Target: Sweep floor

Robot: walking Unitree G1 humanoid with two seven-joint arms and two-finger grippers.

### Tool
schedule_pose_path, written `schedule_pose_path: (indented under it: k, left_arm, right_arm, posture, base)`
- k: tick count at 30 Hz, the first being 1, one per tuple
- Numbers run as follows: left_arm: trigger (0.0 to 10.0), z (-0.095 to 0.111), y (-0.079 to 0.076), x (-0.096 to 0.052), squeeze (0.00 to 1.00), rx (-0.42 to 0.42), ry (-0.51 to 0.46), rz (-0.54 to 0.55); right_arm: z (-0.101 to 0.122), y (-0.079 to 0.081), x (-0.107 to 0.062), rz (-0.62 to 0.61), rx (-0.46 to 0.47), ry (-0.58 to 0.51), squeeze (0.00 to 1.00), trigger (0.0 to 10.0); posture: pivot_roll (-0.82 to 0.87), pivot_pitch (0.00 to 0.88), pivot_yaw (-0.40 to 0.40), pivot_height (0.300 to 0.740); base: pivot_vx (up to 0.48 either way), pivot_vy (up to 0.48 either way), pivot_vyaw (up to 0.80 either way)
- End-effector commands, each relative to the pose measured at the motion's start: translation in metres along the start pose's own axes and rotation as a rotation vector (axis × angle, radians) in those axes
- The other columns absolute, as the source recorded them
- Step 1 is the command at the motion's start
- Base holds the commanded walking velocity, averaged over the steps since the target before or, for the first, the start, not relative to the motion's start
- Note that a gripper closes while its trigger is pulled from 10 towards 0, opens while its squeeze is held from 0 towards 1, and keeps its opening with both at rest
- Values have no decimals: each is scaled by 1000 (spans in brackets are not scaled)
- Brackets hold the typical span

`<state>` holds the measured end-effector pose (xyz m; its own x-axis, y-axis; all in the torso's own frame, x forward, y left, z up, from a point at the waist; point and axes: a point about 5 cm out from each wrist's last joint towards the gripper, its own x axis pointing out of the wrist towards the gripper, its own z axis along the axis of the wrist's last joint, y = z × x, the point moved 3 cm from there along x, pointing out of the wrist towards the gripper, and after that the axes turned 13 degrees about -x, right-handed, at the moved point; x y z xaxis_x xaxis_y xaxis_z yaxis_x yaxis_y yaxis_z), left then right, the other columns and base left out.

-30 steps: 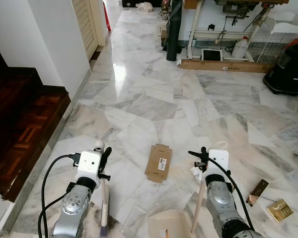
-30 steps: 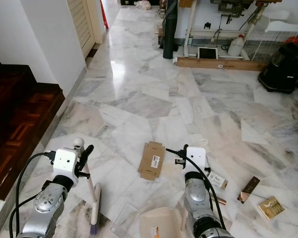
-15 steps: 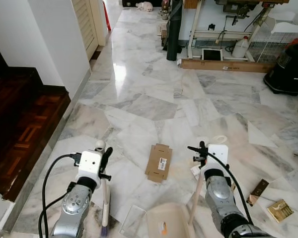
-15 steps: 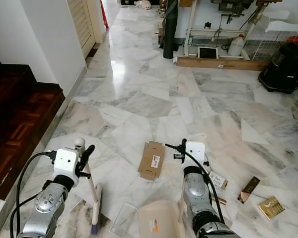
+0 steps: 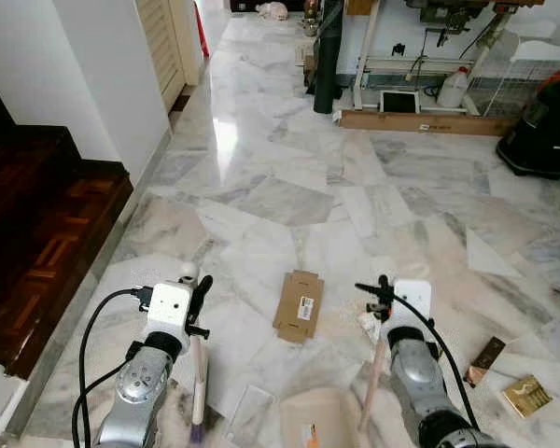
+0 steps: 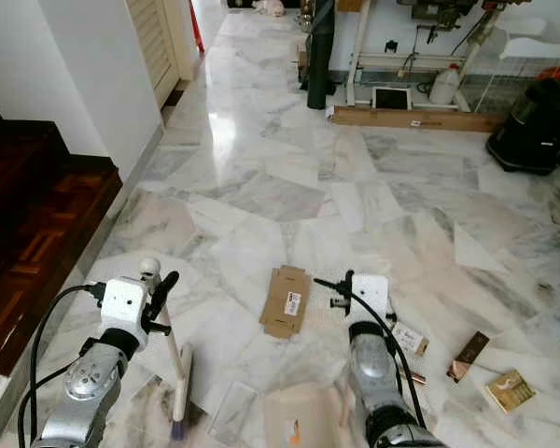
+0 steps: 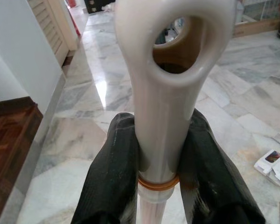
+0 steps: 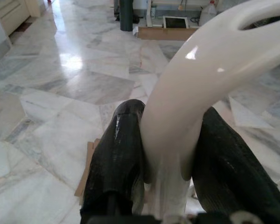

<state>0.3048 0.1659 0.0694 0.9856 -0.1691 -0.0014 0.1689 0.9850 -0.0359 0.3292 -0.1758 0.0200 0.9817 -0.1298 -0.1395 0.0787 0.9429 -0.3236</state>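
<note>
A marble floor (image 5: 289,187) with grey veins stretches ahead, seen from the robot's head. At far left, dark wooden stairs (image 5: 37,233) rise beside a white wall (image 5: 103,65).

Low on the left, the left gripper (image 7: 159,154) has its jaws closed around the cream handle of a broom (image 5: 197,373). In the left wrist view the two black fingers (image 7: 114,177) press against both sides of the handle, just below its looped end. The broom stands nearly upright, its bristles touching the floor near the lower edge of the scene.

Just right of the bristles lies a clear plastic sheet (image 5: 249,411). In the middle of the floor, ahead of both arms, lies a flattened cardboard box (image 5: 299,306) with a small white label.

Low in the centre rests a beige dustpan (image 5: 317,425), flat on the floor between the two arms. Its long cream handle (image 5: 373,383) rises to the right gripper (image 8: 170,158), whose jaws are closed on it; in the right wrist view the black fingers clamp the curved handle from both sides.

Right of that arm, litter is scattered: a small white carton (image 6: 409,338), a dark brown wrapper (image 5: 485,359) and a gold packet (image 5: 526,396).

At far right stands a black vacuum cleaner (image 5: 541,131). Along the back are a long wooden board (image 5: 420,122), a white jug (image 5: 453,89) and a dark rolled mat (image 5: 327,56).
</note>
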Motion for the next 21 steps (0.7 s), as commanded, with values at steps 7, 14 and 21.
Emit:
schedule_pose_path:
  k: [7, 14, 21]
  left_arm:
    - [10000, 4, 0, -2, 0, 6, -6, -22]
    - [10000, 2, -1, -1, 0, 3, 10, -30]
    - [10000, 2, -3, -1, 0, -3, 10, -39]
  right_arm:
    - [-23, 10, -13, 50, -36, 91, 0, 10000]
    - [-36, 12, -18, 81, -33, 163, 0, 10000]
    - [-45, 9, -17, 82, -29, 246, 0, 10000]
  posture:
    - [180, 85, 20, 740]
    - [176, 83, 21, 740]
    - [171, 79, 22, 740]
  base:
    - [0, 0, 0]
    - [0, 0, 0]
    - [0, 0, 0]
